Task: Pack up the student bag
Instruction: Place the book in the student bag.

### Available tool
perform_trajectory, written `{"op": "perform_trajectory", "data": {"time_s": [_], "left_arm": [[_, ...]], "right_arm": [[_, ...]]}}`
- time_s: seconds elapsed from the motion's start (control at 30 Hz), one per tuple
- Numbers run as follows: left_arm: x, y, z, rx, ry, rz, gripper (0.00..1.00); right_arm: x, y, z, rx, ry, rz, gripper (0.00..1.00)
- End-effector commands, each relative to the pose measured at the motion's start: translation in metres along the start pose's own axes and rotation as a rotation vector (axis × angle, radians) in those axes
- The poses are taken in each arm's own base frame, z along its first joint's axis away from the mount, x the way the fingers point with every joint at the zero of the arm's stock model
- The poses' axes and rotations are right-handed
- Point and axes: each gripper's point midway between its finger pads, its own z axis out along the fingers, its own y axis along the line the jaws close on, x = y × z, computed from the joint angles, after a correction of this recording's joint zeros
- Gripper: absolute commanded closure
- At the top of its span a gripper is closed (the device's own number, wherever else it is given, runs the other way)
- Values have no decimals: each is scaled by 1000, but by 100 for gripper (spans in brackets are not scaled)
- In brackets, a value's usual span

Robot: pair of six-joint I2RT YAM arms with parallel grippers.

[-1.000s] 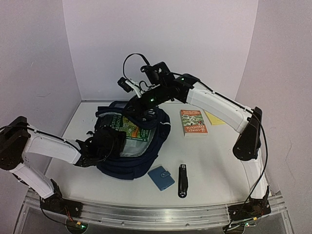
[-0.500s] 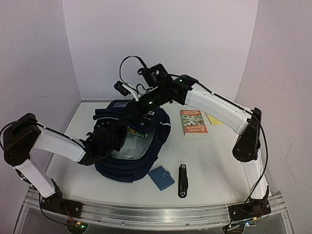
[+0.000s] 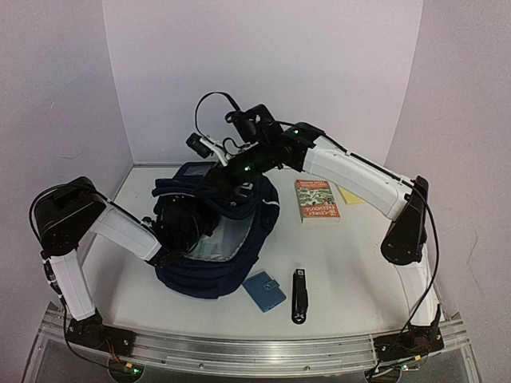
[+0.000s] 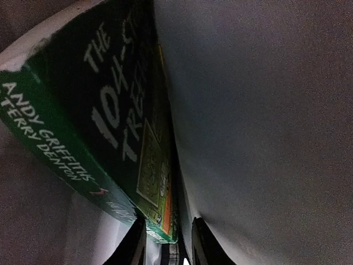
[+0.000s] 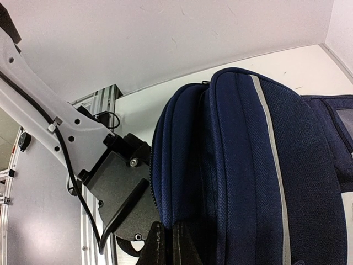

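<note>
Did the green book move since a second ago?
Yes. The green book slid deeper into the student bag, away from the blue wallet, which stays put. From above it no longer shows. The left claw is part open beside it inside.

Green book [image 4: 99, 127] and left arm [image 3: 124, 231] crowd the student bag [image 3: 209, 279] opening.

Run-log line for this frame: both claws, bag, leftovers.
step: book insertion | left claw: part open by green book, inside student bag | right claw: shut on bag rim, holding it open | on table: second book, blue wallet
</note>
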Motion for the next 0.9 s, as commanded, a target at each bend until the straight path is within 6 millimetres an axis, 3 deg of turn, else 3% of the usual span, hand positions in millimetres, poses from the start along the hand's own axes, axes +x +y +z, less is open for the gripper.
{"op": "perform_trajectory", "data": {"time_s": [0.0,0.23,0.37,0.5,0.63,0.73,0.87], "left_arm": [[-16,-13,4,50,-78,8,72],[-54,-3,26,30,-172,74,77],[-61,-7,40,74,-173,110,77],[-46,-19,45,77,-114,167,64],[-33,-25,30,64,-72,185,52],[-22,-23,13,47,-32,190,49],[0,-44,-15,67,6,296,46]], "right_arm": [[-64,66,-37,-150,-184,-160,100],[-66,54,-45,-123,-194,-154,100],[-60,26,-47,-63,-188,-154,100],[-51,-25,-49,17,-184,-107,100],[-48,-85,-57,103,-217,-32,100],[-40,-110,-54,145,-217,-7,100],[-33,-122,-47,129,-221,50,100]]}}
